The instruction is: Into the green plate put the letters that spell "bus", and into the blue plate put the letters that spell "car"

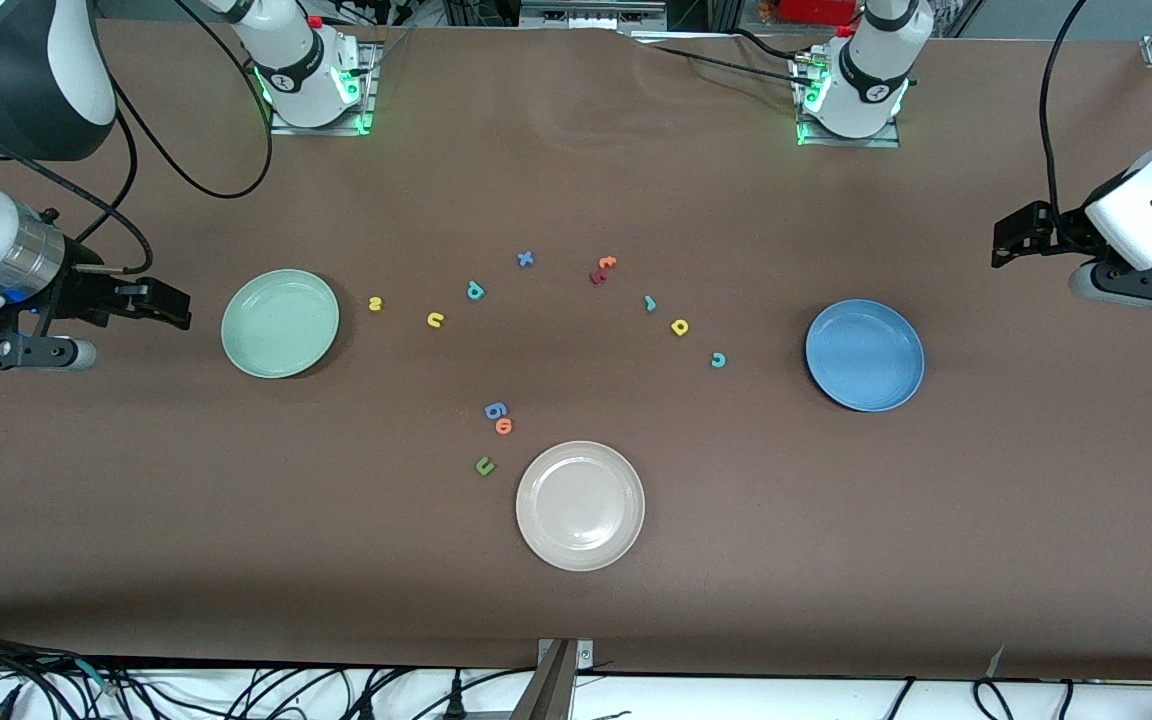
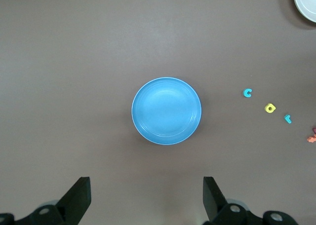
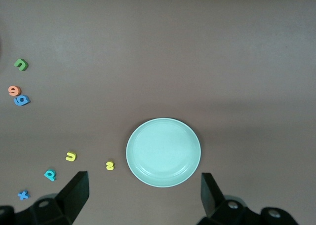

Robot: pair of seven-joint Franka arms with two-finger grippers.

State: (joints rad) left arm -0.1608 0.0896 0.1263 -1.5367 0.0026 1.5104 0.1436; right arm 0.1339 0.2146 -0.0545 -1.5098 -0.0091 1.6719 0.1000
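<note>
Right gripper (image 1: 171, 303) hovers off bench's right-arm end, fingers spread, empty; green plate (image 1: 279, 322) just beside, bare. Yellow s (image 1: 375, 303), yellow u (image 1: 435, 319), teal b (image 1: 475, 291) lie in row toward bench middle.

Teal r (image 1: 650, 303), yellow a (image 1: 679, 326), teal c (image 1: 718, 360) trail toward empty blue plate (image 1: 864, 354). Left gripper (image 1: 1014, 235) waits, fingers apart, empty.

Likely best: start with s, descend straight, pinch across thin foam strokes.
</note>
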